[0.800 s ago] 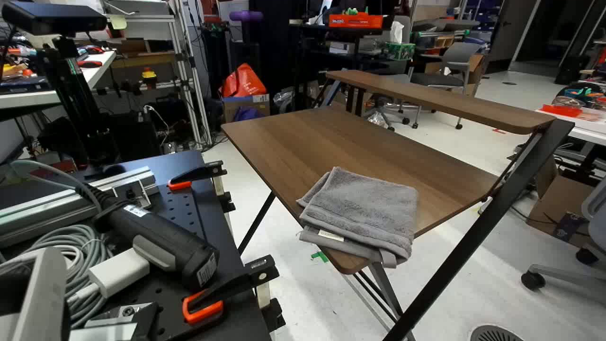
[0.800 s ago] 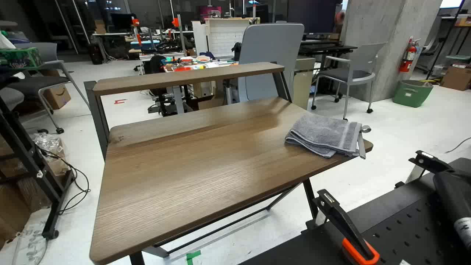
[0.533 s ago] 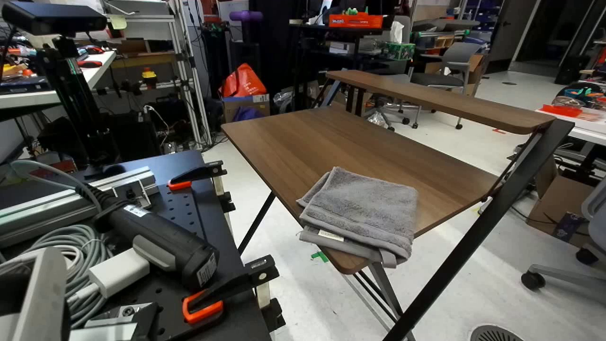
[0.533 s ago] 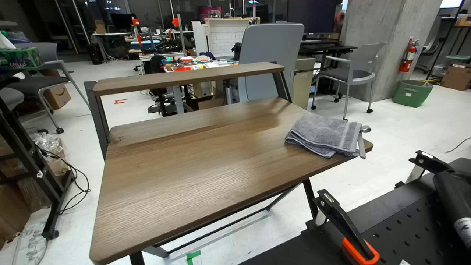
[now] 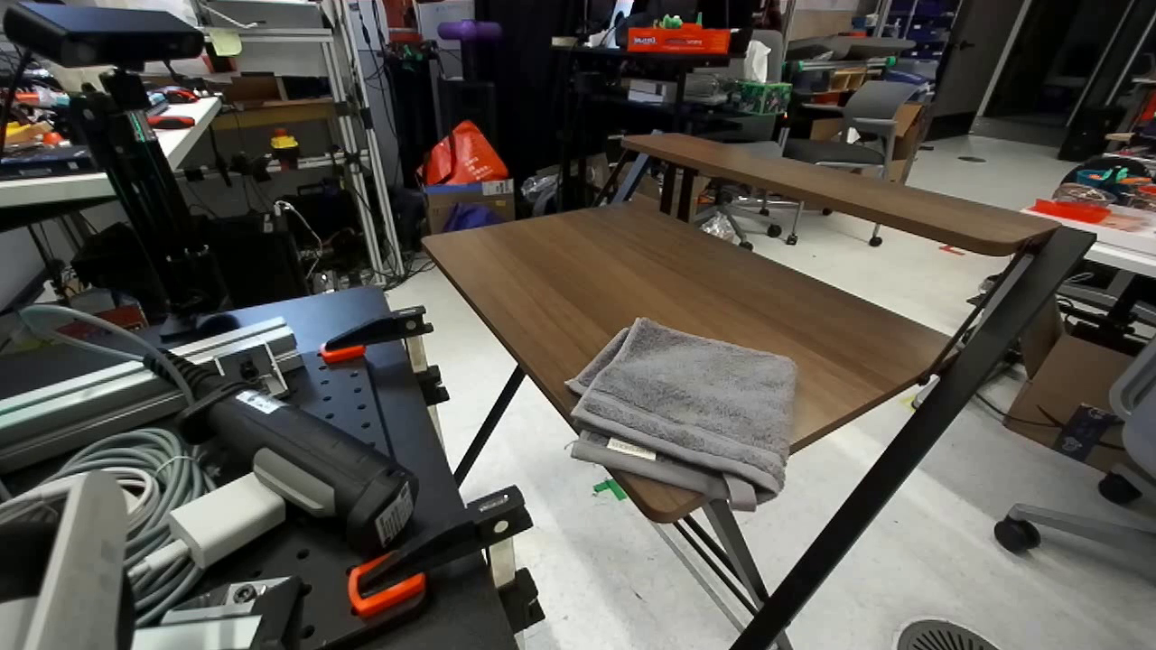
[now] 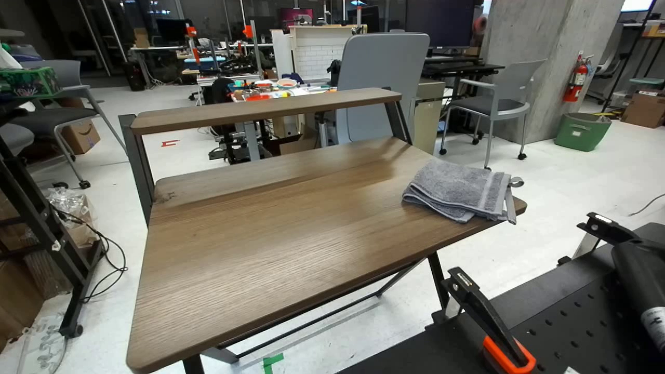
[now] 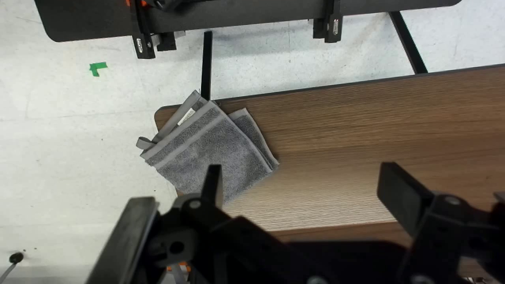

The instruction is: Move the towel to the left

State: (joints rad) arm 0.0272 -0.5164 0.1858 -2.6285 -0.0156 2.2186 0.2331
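Note:
The grey folded towel (image 5: 695,388) lies on a corner of the brown tabletop (image 5: 542,262) in both exterior views (image 6: 457,189). Its loop and banded edge hang slightly past the table edge. In the wrist view the towel (image 7: 209,150) is left of the middle, with its lower part hidden behind a finger. My gripper (image 7: 302,165) is open and empty, its two black fingers wide apart. It is seen from above the table, apart from the towel; one finger overlaps the towel in the picture. The gripper is out of view in both exterior views.
A raised wooden shelf (image 6: 270,109) runs along one long side of the table. A black workbench (image 6: 587,311) with clamps (image 5: 433,551), cables (image 5: 135,487) and a black handheld device (image 5: 307,460) stands beside the opposite side. A grey chair (image 6: 499,98) stands beyond the table.

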